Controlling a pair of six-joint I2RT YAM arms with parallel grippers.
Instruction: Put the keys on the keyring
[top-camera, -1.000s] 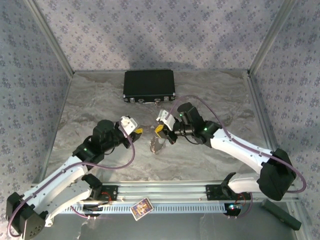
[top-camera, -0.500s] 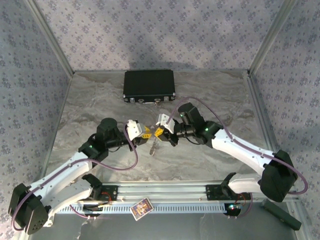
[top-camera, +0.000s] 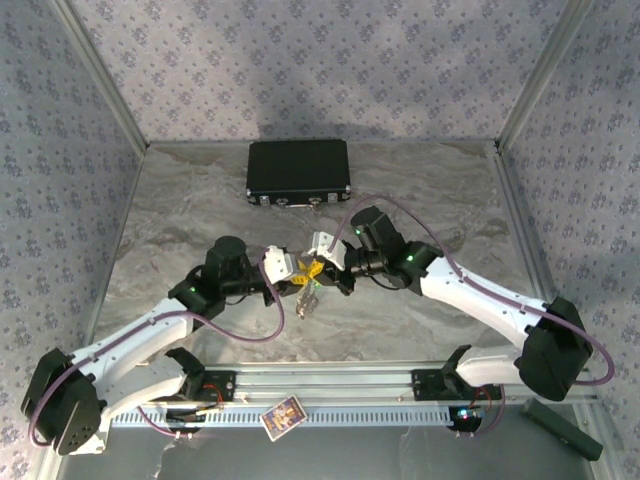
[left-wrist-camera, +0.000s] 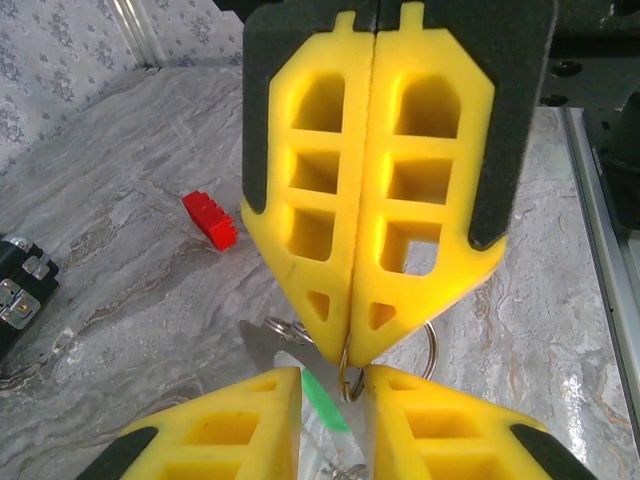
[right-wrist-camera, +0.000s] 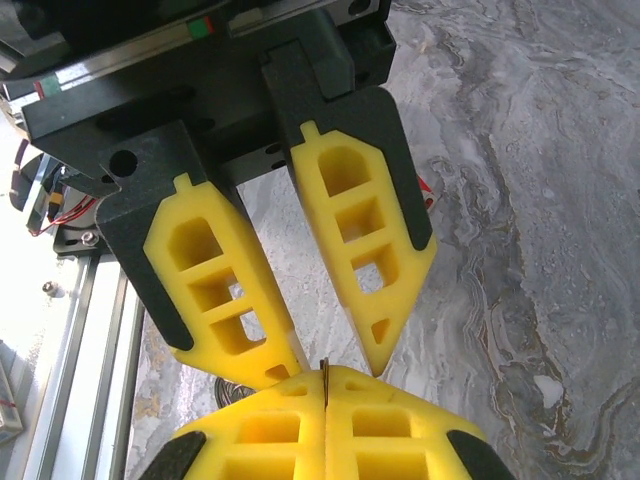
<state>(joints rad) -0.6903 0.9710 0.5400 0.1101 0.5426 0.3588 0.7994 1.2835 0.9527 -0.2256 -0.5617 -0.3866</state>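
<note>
Left tool (top-camera: 299, 273), right tool (top-camera: 319, 268) tip-to-tip mid table (top-camera: 200, 220); keyring (left-wrist-camera: 344, 378) between; case (top-camera: 298, 171) behind.

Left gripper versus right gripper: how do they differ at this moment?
The right gripper is shut, the left gripper has jaws apart. The right gripper pinches the keyring; the left gripper grips nothing clearly, a green key showing in its gap. Both have yellow fingers, tips nearly meeting above the table.

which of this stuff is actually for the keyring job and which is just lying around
For the job: keyring, pinched in the right gripper's shut jaws; green key at the left gripper.
Lying about: black case; red toy brick on the table; small card on the front rail.
</note>
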